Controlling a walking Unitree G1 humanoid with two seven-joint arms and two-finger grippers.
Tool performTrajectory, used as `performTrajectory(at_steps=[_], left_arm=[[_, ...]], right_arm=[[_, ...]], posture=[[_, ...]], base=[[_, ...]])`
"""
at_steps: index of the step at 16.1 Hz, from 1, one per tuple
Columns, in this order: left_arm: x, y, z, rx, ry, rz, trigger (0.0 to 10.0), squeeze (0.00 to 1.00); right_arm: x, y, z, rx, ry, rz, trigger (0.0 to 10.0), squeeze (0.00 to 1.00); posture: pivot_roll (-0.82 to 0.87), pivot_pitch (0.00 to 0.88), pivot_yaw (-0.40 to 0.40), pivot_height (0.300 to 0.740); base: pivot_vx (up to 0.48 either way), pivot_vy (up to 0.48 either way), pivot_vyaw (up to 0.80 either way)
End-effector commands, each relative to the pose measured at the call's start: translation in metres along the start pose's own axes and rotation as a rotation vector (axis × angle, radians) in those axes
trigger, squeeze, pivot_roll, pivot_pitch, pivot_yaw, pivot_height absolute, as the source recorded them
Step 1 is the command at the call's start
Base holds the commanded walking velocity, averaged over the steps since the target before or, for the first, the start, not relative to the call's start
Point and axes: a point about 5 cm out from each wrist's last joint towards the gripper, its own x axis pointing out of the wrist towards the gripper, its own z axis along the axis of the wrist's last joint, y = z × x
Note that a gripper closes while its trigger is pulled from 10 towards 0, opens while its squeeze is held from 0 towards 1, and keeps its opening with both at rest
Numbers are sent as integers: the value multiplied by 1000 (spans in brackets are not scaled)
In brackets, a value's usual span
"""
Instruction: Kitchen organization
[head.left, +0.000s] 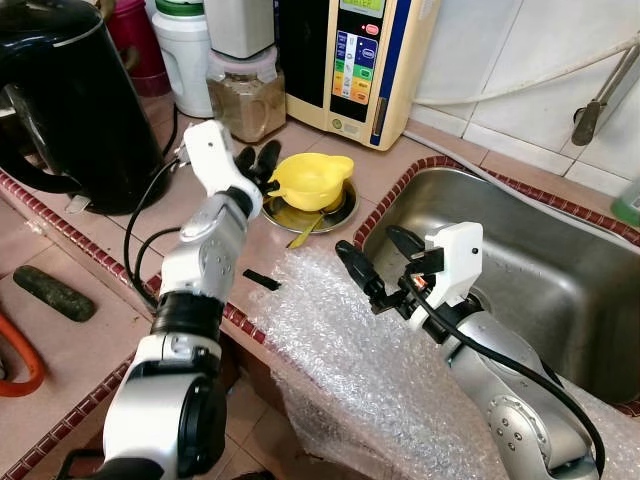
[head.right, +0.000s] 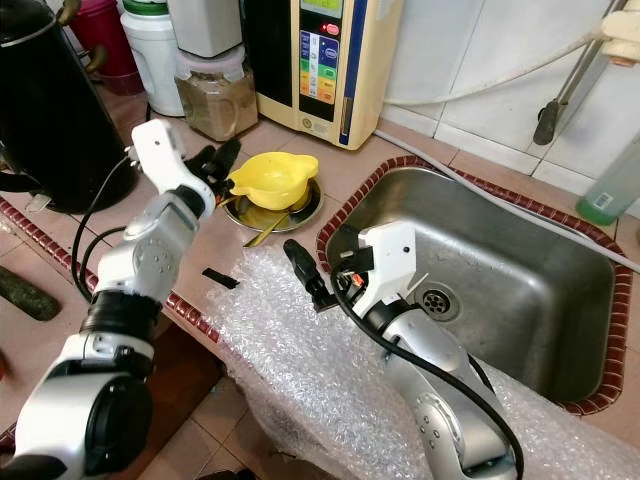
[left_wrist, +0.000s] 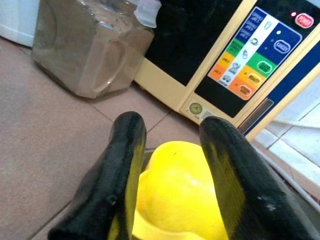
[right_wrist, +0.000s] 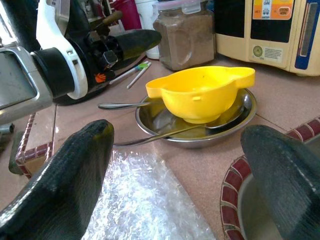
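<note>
Item: yellow plastic bowl in a shallow steel dish on the counter. My left pincer: spread, beside its rim. My right pincer: spread, over crinkled bubble wrap.

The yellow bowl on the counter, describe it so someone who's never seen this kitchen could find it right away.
Start at the steel sink; on the tiled counter just to its left lies a shallow steel dish. The yellow bowl sits in that dish, in front of the cream water machine. It is the only bright yellow thing there, with a pouring lip.
</note>
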Motion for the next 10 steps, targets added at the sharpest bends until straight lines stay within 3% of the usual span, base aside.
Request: performTrajectory(at_steps=[1,6,10], left_arm=[[2,0,1,-1,8,2,10000,1000],[2,4,-3,79,60,25,10000,1000],[4,2,-17,137,170,-23,10000,1000]], right_arm=[[-4,2,2,17,-17,6,10000,0],[-2,-1,3,46,-38,-16,10000,0],[6,0,5,49,-61,-19,10000,0]], posture=[[-48,86,-26,740],[-10,112,-15,740],[-13,98,9,740]], base=[[0,0,0],[0,0,0],[0,0,0]])
